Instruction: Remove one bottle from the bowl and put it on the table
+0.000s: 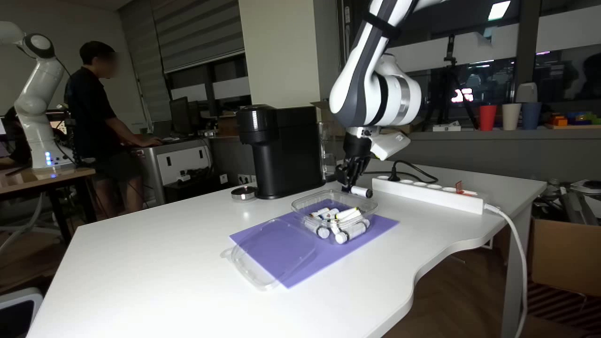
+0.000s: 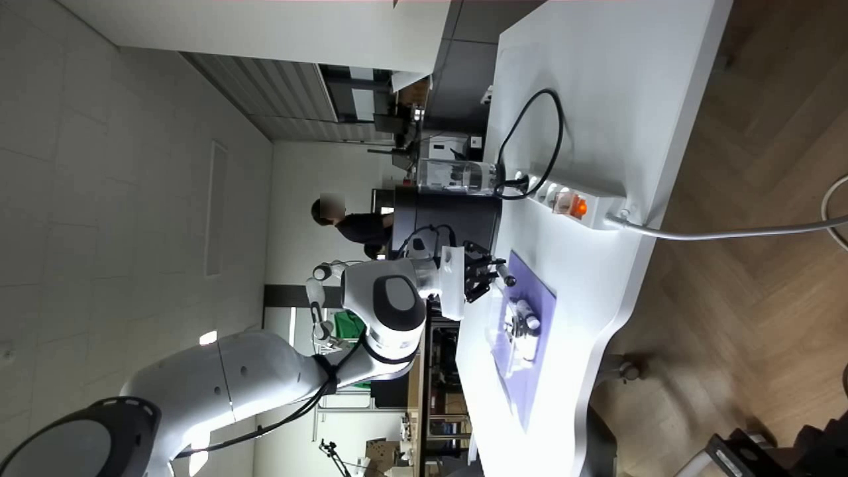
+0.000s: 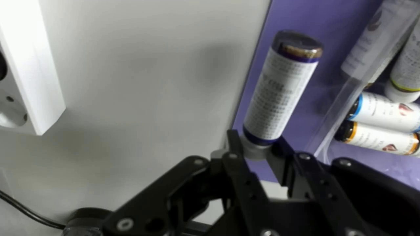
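My gripper (image 1: 348, 186) is shut on a small white bottle (image 1: 359, 191) by its pale cap end. The bottle lies nearly level and sticks out from the fingertips. In the wrist view the gripper (image 3: 257, 144) holds the bottle (image 3: 281, 93) above the purple mat's edge, beside the bowl. The gripper (image 2: 489, 270) and bottle (image 2: 505, 273) also show in an exterior view. The bowl is a clear plastic container (image 1: 297, 211) on the mat, with several white bottles (image 1: 353, 231) inside. The table (image 1: 164, 267) is the glossy white top beneath.
A purple mat (image 1: 386, 225) lies under the bowl. A clear lid (image 1: 256, 272) lies partly on the mat in front. A white power strip (image 1: 427, 193) with cables lies beside the gripper. A black coffee machine (image 1: 288, 150) and a small metal tin (image 1: 243, 193) stand behind.
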{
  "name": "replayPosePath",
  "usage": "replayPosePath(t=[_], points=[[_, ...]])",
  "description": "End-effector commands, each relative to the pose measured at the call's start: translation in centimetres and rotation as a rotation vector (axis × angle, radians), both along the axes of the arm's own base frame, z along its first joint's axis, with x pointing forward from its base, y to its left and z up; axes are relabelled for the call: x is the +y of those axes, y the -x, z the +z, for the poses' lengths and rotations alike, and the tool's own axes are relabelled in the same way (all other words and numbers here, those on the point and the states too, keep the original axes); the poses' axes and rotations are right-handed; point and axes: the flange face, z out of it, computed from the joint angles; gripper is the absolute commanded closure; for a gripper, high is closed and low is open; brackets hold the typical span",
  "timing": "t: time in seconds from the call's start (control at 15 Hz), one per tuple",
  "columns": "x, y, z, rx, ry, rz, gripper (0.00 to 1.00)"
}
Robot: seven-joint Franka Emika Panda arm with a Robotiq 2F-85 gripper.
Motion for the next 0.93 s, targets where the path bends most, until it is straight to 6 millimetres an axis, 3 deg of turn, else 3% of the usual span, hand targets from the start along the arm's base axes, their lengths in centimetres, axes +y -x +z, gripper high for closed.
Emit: replayPosePath(t=[0.0, 0.27, 0.33, 0.47, 0.87], points=[[-0.2, -0.7, -1.6, -0.016, -0.026, -0.014, 0.94], [-0.3, -0.8, -2.7, -0.021, -0.037, -0.02, 0.94], [-0.4, -0.9, -2.5, -0.024, -0.039, -0.022, 0.49], [-0.4, -1.1, -1.9, -0.035, -0.041, -0.022, 0.43], [-0.9, -1.9, 1.0, -0.058, -0.036, -0.03, 0.01]])
